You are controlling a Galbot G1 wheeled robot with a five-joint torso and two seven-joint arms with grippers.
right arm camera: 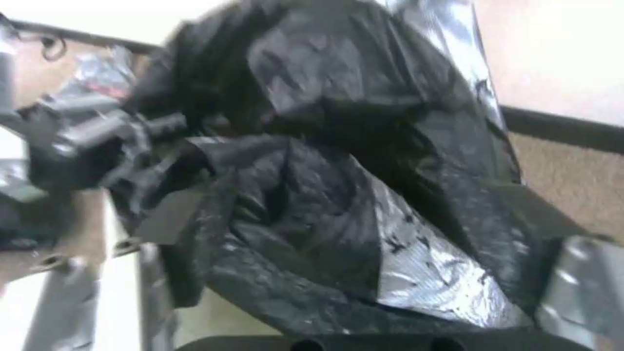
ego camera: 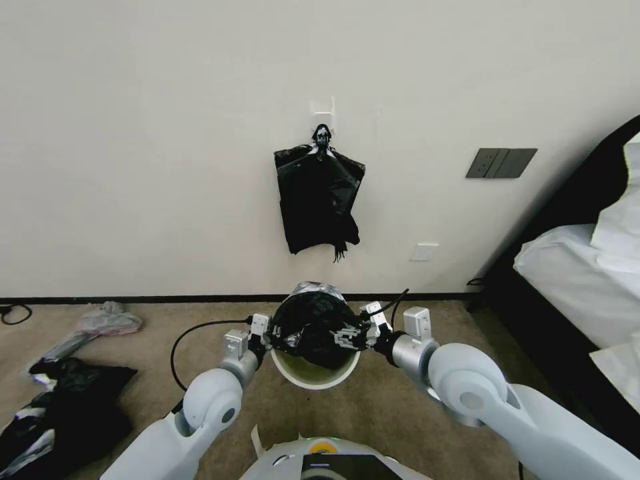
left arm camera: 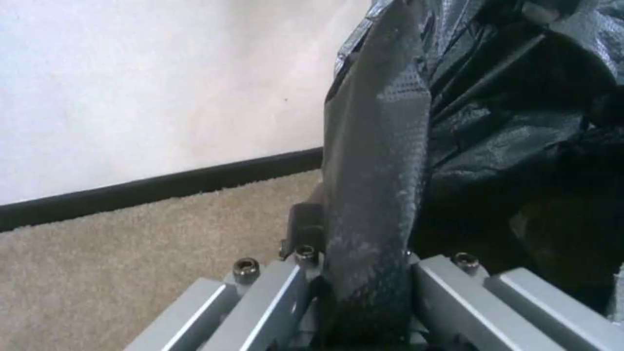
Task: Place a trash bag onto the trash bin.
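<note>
Step in hand: spreading the trash bag [ego camera: 312, 325] over the trash bin [ego camera: 313, 375] on the carpet [ego camera: 373, 407]. Left gripper [ego camera: 261, 337] is clamped on the bag's left edge, film pinched between its fingers [left arm camera: 305, 234]; right gripper [ego camera: 355, 333] is closing on the right edge. Next likely needs lowering the stretched mouth around the rim. Black heap [ego camera: 60, 407] far left, bag bundle [ego camera: 319, 200] on wall [ego camera: 133, 133], bed [ego camera: 587, 280] right.
</note>
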